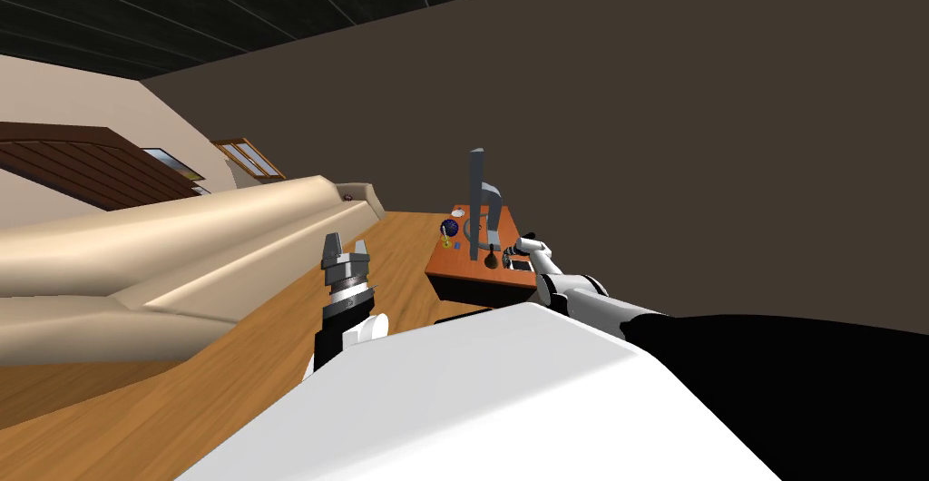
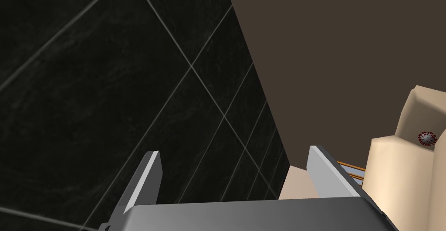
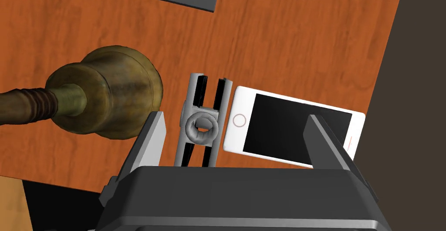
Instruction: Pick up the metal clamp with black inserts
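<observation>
The clamp (image 3: 201, 120) is grey metal with black inserts and a ring at its middle. It lies flat on the reddish wooden table (image 3: 296, 45). My right gripper (image 3: 235, 117) hangs open just above it, and the clamp sits between the fingers, close to one finger (image 3: 153, 133). A white phone (image 3: 292, 128) with a black screen lies against the clamp's other side, partly under the other finger. In the head view the right gripper (image 1: 525, 246) is over the table's near end. My left gripper (image 1: 346, 250) is raised and open, away from the table, with nothing held.
A brass bell (image 3: 106, 94) with a dark handle lies close beside the clamp. A grey monitor (image 1: 479, 201) and a blue ball (image 1: 450, 228) stand farther back on the small table (image 1: 459, 265). A long beige sofa (image 1: 181, 249) runs along the left.
</observation>
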`<state>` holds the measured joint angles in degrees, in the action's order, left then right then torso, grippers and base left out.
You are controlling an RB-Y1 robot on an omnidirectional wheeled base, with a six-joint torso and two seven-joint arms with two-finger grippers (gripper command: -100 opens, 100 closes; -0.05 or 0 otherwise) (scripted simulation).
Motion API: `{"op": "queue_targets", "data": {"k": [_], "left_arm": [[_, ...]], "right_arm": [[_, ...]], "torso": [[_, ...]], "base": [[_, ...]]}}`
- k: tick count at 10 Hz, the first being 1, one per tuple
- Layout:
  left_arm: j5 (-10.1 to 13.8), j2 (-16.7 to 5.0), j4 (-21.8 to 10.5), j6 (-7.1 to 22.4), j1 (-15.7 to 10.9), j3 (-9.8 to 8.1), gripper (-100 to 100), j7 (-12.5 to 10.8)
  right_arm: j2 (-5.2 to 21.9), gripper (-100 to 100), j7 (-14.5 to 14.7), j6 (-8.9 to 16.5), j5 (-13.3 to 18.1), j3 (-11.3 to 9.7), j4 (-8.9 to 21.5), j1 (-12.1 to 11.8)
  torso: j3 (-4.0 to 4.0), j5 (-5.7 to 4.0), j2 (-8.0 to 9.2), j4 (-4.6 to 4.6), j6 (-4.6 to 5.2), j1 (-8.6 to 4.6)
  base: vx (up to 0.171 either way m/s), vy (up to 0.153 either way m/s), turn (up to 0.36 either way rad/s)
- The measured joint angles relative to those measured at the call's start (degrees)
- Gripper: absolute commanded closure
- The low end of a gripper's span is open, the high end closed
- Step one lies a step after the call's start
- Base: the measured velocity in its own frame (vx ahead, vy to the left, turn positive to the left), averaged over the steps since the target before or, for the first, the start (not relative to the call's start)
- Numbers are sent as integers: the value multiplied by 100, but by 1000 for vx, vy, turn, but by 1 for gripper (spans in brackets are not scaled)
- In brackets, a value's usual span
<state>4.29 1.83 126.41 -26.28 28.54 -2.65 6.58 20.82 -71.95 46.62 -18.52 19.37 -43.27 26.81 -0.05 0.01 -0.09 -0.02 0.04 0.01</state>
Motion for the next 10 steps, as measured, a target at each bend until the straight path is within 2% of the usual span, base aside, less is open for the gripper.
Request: {"op": "queue_targets", "data": {"k": [2, 4, 5, 6, 7, 9, 10], "left_arm": [[0, 0, 0, 0, 0, 0, 0, 0], [0, 0, 0, 0, 0, 0, 0, 0], [0, 0, 0, 0, 0, 0, 0, 0], [0, 0, 0, 0, 0, 0, 0, 0], [0, 0, 0, 0, 0, 0, 0, 0], [0, 0, 0, 0, 0, 0, 0, 0], [0, 0, 0, 0, 0, 0, 0, 0]], "right_arm": [[38, -100, -167, 132, -49, -14, 468, 212], [54, -100, -356, 409, -156, -14, 642, 208], [101, -100, -401, 472, -216, -13, 901, 326], [167, -100, -429, 486, -299, -10, 1326, 509], [152, -100, -500, 594, -308, -18, 1245, 454], [158, -100, -626, 738, -371, -31, 1443, 492], [157, -100, -678, 820, -378, -38, 1406, 473]], "torso": [[-1, 0, -1, 0, 0, -2], [-3, 0, -5, -1, 0, -2], [-3, 0, -4, -1, 0, -2], [-5, 0, -9, -2, 0, -2], [-4, -1, -5, -2, 1, -3], [-4, -1, -6, -2, 1, -4], [3, 0, 6, 1, 1, 0]], "base": [[42, -7, 1], [37, -3, -3], [53, -3, -3], [42, -6, 1], [44, -8, -6], [24, -3, -12], [0, 0, 0]]}}
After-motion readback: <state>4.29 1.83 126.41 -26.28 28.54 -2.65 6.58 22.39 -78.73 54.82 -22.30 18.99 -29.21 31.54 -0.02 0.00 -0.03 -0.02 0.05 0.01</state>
